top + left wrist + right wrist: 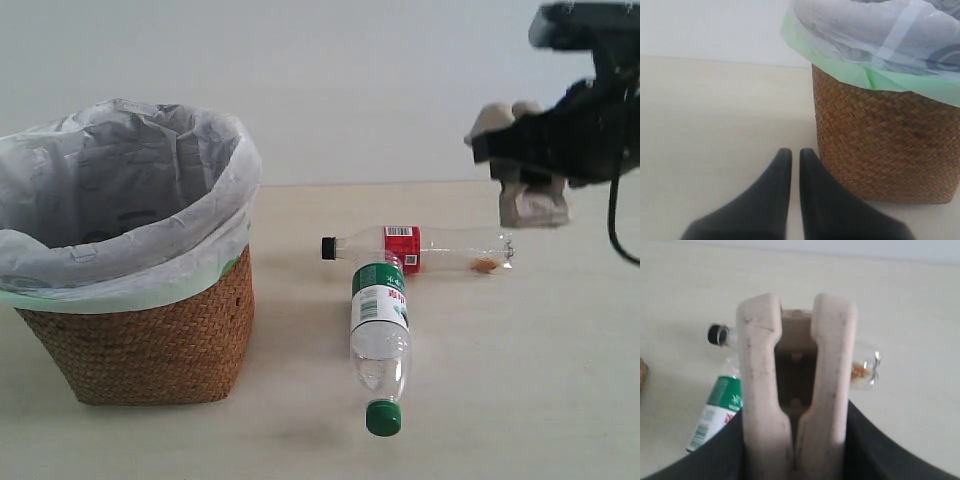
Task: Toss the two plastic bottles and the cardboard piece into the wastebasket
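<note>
The wicker wastebasket (140, 340) with its white bag liner stands at the left. Two clear bottles lie on the table to its right: the slim one with black cap and red label (415, 248), and the wider green-capped one (380, 345) crossing in front of it. My right gripper (535, 175) hangs above the table at the far right, shut on the grey-beige cardboard piece (532, 205); its two ridges (797, 390) fill the right wrist view. My left gripper (795, 156) is shut and empty, low beside the wastebasket (885, 145).
A pale wall runs behind the light table. The slim bottle (865, 367) and the green-labelled bottle (715, 412) show past the cardboard in the right wrist view.
</note>
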Robot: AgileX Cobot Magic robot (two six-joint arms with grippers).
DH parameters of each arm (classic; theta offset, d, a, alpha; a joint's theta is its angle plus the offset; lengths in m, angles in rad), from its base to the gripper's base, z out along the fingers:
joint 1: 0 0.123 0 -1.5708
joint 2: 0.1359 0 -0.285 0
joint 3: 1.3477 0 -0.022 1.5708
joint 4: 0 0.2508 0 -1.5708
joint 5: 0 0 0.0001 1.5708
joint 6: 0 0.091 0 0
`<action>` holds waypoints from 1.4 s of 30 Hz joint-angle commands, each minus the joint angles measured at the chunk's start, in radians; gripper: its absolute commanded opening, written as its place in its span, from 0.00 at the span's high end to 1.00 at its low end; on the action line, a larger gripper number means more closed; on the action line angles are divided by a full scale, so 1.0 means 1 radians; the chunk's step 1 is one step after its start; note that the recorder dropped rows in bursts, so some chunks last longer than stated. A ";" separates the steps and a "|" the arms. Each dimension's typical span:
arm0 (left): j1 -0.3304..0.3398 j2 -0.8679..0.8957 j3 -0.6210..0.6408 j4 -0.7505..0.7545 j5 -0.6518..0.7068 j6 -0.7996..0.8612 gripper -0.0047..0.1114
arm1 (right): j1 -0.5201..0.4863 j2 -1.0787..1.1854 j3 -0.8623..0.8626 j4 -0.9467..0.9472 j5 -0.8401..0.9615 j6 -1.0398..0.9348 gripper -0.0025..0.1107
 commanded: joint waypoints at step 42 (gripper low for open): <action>0.003 -0.002 0.003 0.002 -0.003 -0.009 0.91 | 0.320 0.288 -0.623 0.573 0.194 -0.167 0.07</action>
